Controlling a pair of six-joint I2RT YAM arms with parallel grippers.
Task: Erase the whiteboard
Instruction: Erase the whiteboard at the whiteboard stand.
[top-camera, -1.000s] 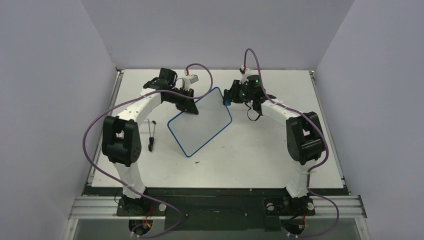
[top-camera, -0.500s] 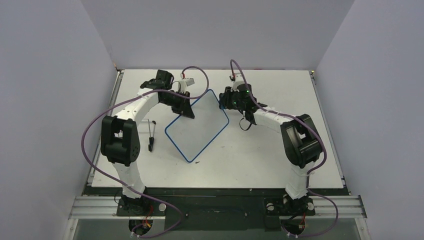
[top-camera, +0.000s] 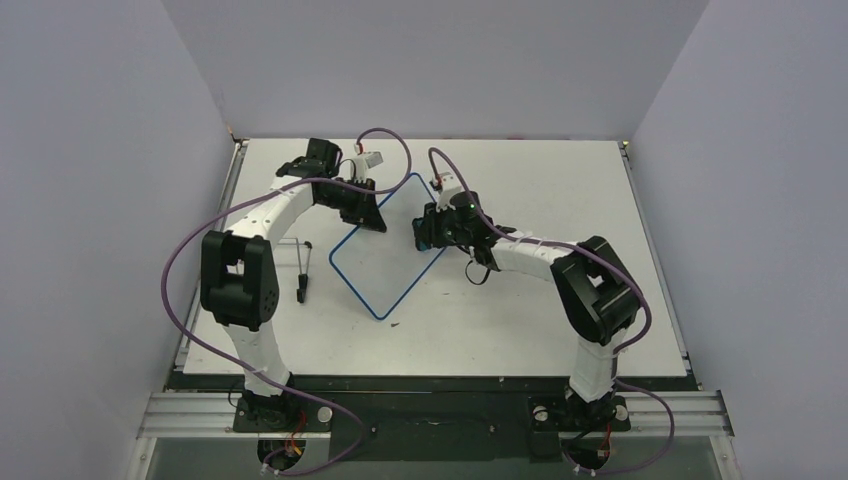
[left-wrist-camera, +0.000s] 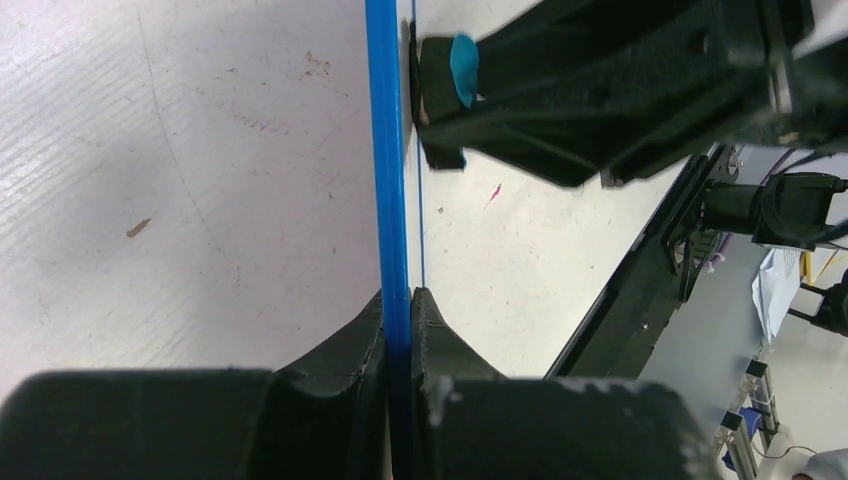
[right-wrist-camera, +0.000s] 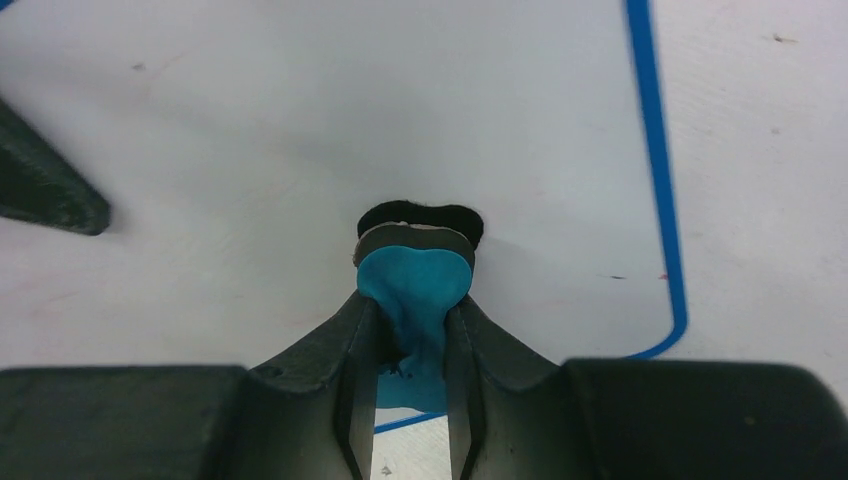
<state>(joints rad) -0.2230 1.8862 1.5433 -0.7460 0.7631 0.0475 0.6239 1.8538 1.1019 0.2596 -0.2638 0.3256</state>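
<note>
From above, the whiteboard (top-camera: 383, 262) lies on the far-left half of the table (top-camera: 570, 180). It is a thin white rectangle with a blue rim and rounded corners, and its long axis runs diagonally from far right to near left. The left gripper (top-camera: 367, 220) sits at the board's far-left long edge, and the right gripper (top-camera: 424, 233) reaches in over the right-hand short end, so each arm is on its own side of the board. In the left wrist view the board is seen edge-on as a narrow glossy blue strip, and the left jaws are closed hard on that rim. Beyond them, the eraser (left-wrist-camera: 452, 75), blue plastic over a dark felt pad, presses its pad flat against the board's face. The gripped edge is raised off the scuffed matte table. In the right wrist view the right jaws are clamped on the narrow waist of the bone-shaped eraser, whose felt touches the smooth white face. A rounded corner of the rim curves off to the right, and no clear writing shows on the face in view. Most of the board stretches away from these jaws toward the near-left corner. The wipe therefore likely runs along the long axis, with the right arm working while the left steadies the board.
</note>
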